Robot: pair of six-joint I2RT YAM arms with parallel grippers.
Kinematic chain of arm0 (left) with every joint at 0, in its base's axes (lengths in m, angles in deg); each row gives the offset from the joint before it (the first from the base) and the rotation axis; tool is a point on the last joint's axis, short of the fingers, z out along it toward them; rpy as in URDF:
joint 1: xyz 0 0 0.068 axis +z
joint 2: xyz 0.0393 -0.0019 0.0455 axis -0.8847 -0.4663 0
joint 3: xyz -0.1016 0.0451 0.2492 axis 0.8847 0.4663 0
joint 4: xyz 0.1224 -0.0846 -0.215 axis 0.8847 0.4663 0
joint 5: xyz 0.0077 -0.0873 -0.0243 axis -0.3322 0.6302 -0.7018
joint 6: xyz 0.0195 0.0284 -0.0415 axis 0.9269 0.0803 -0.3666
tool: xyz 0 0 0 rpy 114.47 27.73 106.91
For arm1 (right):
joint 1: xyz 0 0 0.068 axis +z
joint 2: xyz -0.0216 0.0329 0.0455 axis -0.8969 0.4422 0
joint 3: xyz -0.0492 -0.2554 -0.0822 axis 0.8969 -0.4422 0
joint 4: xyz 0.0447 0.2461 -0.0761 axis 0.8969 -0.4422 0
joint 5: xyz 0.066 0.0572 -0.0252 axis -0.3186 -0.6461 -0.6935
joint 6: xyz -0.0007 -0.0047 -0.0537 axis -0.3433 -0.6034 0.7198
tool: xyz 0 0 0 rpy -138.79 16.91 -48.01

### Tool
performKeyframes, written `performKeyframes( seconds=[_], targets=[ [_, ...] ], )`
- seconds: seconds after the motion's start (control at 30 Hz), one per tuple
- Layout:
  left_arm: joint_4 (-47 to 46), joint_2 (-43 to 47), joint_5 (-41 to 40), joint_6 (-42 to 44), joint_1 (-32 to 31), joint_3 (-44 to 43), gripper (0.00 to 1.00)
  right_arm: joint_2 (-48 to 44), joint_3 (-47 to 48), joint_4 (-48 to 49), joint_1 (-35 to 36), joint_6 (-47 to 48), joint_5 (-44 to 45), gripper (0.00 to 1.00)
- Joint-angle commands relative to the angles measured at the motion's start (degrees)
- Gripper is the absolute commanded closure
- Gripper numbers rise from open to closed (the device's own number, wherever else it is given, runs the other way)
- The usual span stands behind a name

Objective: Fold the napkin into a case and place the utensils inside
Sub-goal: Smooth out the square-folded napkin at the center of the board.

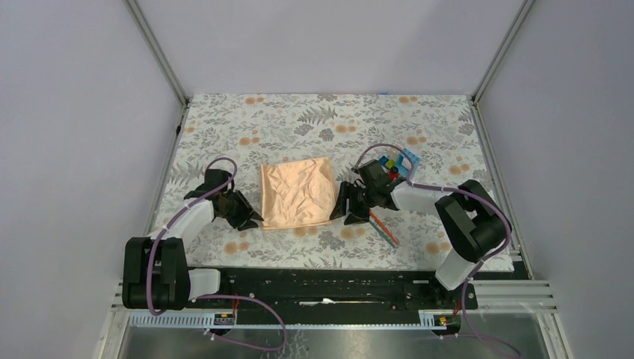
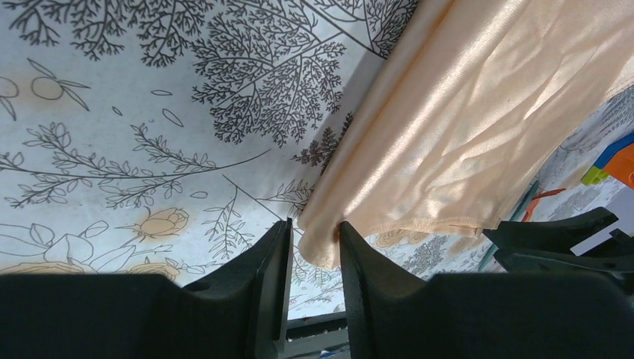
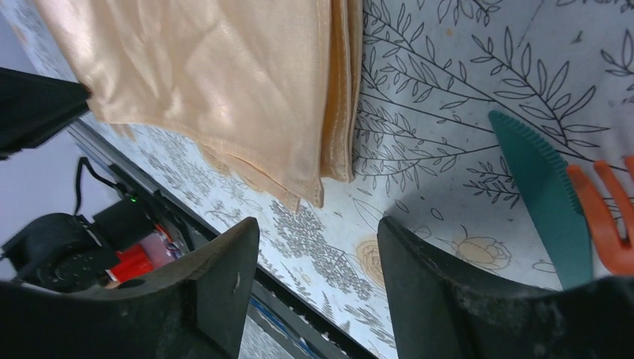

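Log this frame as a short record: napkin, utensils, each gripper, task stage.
napkin: folded to a rough square in several layers, flat on the floral mat
utensils: teal knife and orange fork, side by side on the mat, right of the napkin, outside it
left gripper: jaws apart around the napkin's near-left corner
right gripper: open, empty, just short of the near-right corner
other: toy blocks beyond the right gripper
stage: utensils not yet inside

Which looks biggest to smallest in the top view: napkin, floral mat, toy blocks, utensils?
floral mat
napkin
toy blocks and utensils: about alike, both partly hidden, so unranked
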Motion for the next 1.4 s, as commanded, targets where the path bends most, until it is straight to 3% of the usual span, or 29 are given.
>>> performKeyframes(
  seconds=[0.0, 0.13, 0.33, 0.6, 1.17, 1.37],
  targets=[
    [-2.2, -1.3, 1.1, -0.1, -0.4, 0.5, 0.67, -2.6, -3.0, 8.5, -0.1, -9.7, 1.1, 0.34],
    [-2.5, -1.9, 1.0, -0.5, -0.4, 1.3, 0.85, -3.0, -5.9, 12.9, -0.1, -15.7, 2.2, 0.34],
    [-2.0, -0.1, -1.8, -2.8, -0.4, 2.7, 1.0, -3.0, -9.0, 17.9, -0.1, -22.8, 2.4, 0.4],
    [-2.1, -0.1, -2.3, -3.0, -0.4, 3.0, 1.0, -0.1, -10.8, 23.6, 0.3, -27.2, 1.1, 0.52],
    [-2.3, 0.3, -1.6, -2.6, -0.4, 2.7, 1.0, 0.4, -11.5, 25.2, 1.8, -29.8, 1.4, 0.61],
    [-2.2, 0.7, -0.8, -2.4, -0.4, 2.7, 1.0, 1.6, -11.2, 27.2, 1.8, -30.5, 0.6, 0.79]
  ],
)
